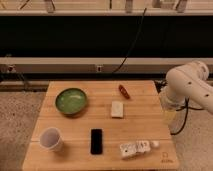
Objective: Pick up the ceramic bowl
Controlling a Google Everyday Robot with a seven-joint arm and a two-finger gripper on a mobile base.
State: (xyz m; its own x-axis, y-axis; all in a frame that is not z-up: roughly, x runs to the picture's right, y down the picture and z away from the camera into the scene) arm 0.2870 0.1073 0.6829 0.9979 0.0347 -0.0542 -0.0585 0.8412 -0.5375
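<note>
Camera view: the ceramic bowl (71, 100) lies ungrasped on the surface (150, 122) — all remains. The gripper (170, 116) hangs well right of it — open or closed, I cannot tell.

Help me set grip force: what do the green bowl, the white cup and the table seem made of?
The ceramic bowl looks like glazed ceramic: glossy green, darker rim. The white cup is perhaps paper or plastic: matte, thin wall. The table looks like wood, with plank seams showing. The claw hangs beside the table's right edge, away from the bowl.
</note>
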